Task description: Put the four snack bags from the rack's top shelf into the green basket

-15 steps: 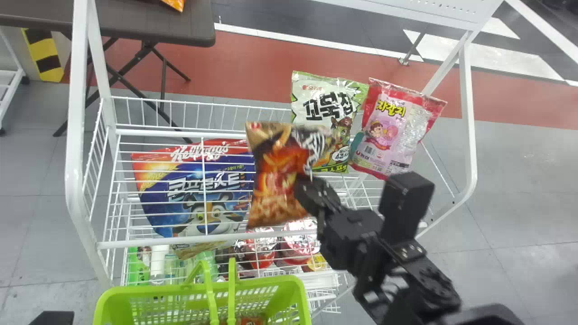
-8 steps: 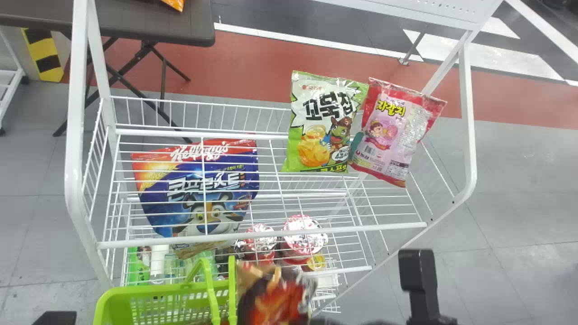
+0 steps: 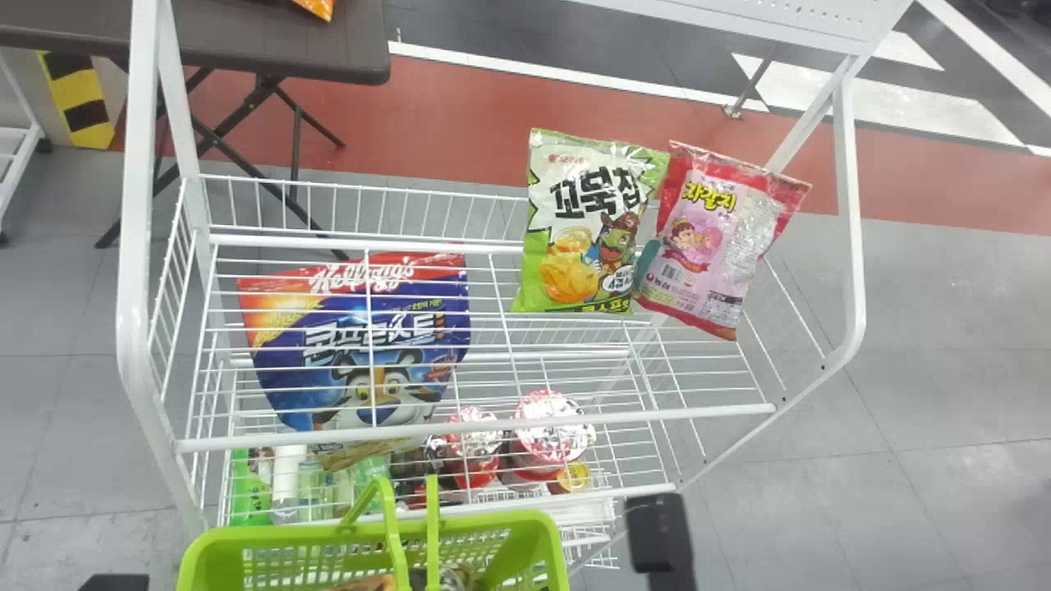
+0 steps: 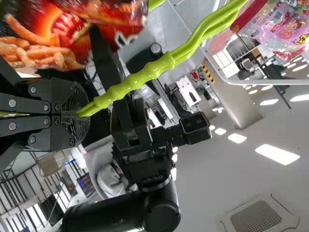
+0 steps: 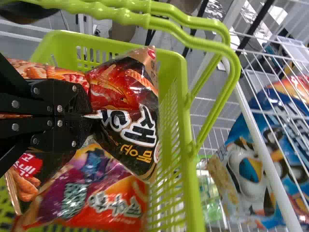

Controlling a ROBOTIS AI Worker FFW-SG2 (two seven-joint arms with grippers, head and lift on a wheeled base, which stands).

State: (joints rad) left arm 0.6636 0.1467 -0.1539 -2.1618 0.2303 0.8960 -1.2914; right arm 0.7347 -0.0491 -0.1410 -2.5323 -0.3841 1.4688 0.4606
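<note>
1. Fingers of the left gripper point(image 4: 83, 114), in the left wrist view, are closed around the handle point(image 4: 140, 78) of the basket point(image 3: 493, 522), which steadies it.
2. Right wrist view: the right gripper point(image 5: 90, 116) has its fingers pinched on the black bag point(image 5: 137, 133), which is within the basket's walls and looks ready to be let go. Beside it in the basket lie the purple bag point(image 5: 87, 193) and the dark red bag point(image 5: 28, 181). They overlap, so I cannot tell the exact count in there.
3. Head view: the green bag point(image 3: 579, 238) and the pink bag point(image 3: 714, 238) are on the rack point(image 3: 476, 430), beyond the basket and to its right, their edges meeting. The cereal point(image 3: 353, 353) shows through the wires, beyond the basket; it seems to be no part of the job. Just right of the basket is the right arm point(image 3: 657, 533).
4. Judging by all this, the work is around halfway: the black bag is in place but unreleased, and green and pink are left to fetch. Pink sits farther from the basket, so its trip should be longer.
</note>
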